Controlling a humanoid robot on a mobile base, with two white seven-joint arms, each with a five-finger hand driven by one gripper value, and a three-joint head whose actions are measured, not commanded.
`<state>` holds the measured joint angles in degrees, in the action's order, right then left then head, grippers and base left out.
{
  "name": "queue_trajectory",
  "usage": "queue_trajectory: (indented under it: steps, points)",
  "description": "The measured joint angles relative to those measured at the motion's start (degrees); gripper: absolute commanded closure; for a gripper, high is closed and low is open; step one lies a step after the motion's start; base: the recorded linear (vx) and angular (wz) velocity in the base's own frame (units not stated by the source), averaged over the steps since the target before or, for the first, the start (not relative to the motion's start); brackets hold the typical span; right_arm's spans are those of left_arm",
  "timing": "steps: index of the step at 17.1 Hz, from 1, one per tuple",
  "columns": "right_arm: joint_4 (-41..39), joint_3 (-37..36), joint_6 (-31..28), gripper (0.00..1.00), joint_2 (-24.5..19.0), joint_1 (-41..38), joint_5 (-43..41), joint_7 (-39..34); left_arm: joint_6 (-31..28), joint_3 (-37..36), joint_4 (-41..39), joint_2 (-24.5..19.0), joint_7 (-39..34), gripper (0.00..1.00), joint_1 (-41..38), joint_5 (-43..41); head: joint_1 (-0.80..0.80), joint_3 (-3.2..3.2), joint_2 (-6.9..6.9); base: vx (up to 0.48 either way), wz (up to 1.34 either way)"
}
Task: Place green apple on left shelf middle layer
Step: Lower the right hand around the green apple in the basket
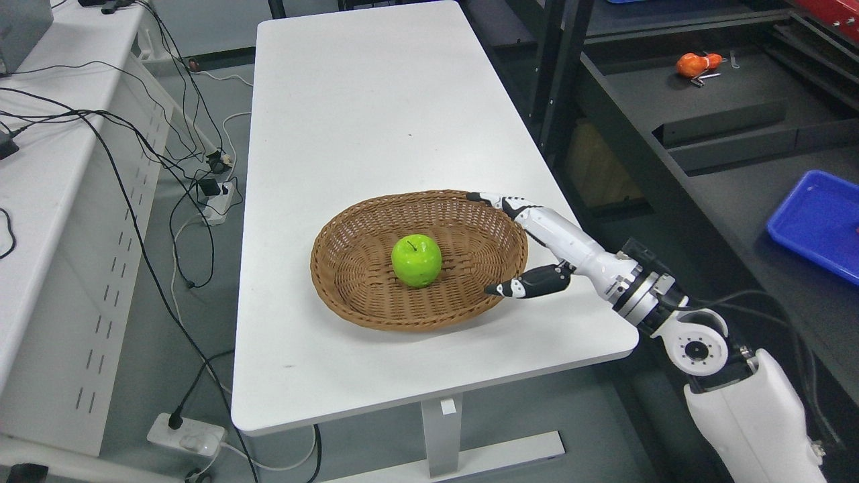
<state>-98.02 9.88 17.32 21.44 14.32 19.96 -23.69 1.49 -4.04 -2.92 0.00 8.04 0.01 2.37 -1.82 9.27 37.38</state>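
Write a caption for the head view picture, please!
Right hand open at the wicker basket's rim, reaching toward the green apple inside.

Glossy green apple [417, 260] upright, stem up, mid-basket [349, 295]

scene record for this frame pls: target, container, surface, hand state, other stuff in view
target: green apple, upright, stem up
container: wicker basket, apple lies near its middle
surface: white table, basket toward the near end
right hand: open, fingers spread at the basket's right rim, not touching the apple
left hand: not in view
right side: dark shelf holding an orange object and a blue tray
floor left: power strip with cables
task progress: apple not yet grasped
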Motion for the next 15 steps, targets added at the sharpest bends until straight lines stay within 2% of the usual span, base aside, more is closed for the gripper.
queue_trajectory:
  steps: [8, 15]
  points:
    - [0.01, 8.58, 0.42, 0.00, 4.92, 3.16, 4.09, -2.54, 0.00, 0.00, 0.00, 0.00, 0.00, 0.00, -0.02, 0.00, 0.00, 0.00, 0.00, 0.106, 0.02]
    - [0.67, 15.81, -0.01, 0.00, 6.76, 9.40, 6.97, -3.79, 0.00, 0.00, 0.00, 0.00, 0.00, 0.00, -0.02, 0.00, 0.00, 0.00, 0.01, 0.008, 0.01]
